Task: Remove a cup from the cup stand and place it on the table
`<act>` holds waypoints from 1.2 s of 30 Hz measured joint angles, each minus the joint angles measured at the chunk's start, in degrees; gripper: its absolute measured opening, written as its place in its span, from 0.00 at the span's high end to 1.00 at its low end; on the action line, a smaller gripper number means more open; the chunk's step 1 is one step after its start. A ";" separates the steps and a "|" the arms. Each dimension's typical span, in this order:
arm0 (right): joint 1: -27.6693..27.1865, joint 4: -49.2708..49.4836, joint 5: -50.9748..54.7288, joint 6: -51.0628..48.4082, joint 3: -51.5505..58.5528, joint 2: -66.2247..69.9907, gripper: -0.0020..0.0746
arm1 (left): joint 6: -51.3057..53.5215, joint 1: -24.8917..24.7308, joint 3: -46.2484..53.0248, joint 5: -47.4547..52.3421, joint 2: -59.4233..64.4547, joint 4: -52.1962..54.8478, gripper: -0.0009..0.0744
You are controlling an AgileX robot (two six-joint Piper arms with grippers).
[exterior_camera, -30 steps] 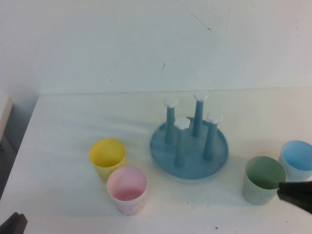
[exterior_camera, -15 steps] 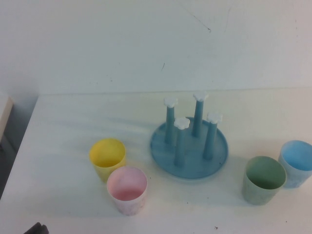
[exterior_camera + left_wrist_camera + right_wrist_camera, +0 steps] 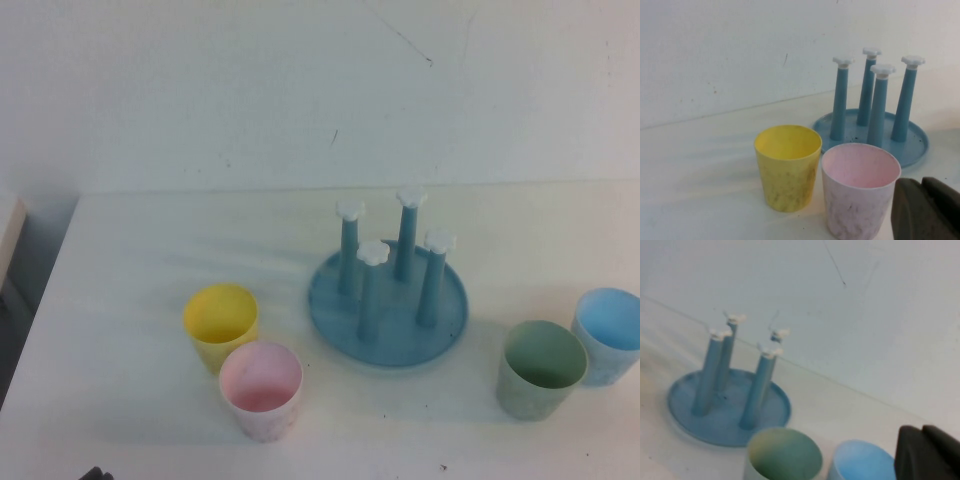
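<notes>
The mint-green cup stands upright on the white table, right of the blue cup stand. All the stand's pegs are bare. The cup also shows in the right wrist view, with the stand behind it. My right gripper is shut and empty, drawn back beside the light blue cup; it is out of the high view. My left gripper is shut and empty, next to the pink cup; only a dark tip of it shows at the high view's near edge.
A yellow cup and a pink cup stand left of the stand. The light blue cup stands just right of the green cup. A white wall rises behind the table's far edge.
My right gripper, beside the green cup a second ago, has pulled back out of the high view. My left gripper has slid along the near edge, almost out of view. The cups have not moved.
</notes>
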 joint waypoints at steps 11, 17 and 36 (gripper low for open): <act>-21.73 -27.78 10.19 28.18 8.08 -15.34 0.98 | 0.00 0.00 0.00 1.57 0.00 0.09 0.99; -24.27 -30.01 18.68 31.00 8.45 -17.69 0.98 | 0.00 0.00 0.00 1.57 0.00 0.09 0.99; -24.61 -30.01 21.49 31.04 8.45 -17.77 0.98 | 0.00 0.00 0.00 1.67 0.00 0.21 0.99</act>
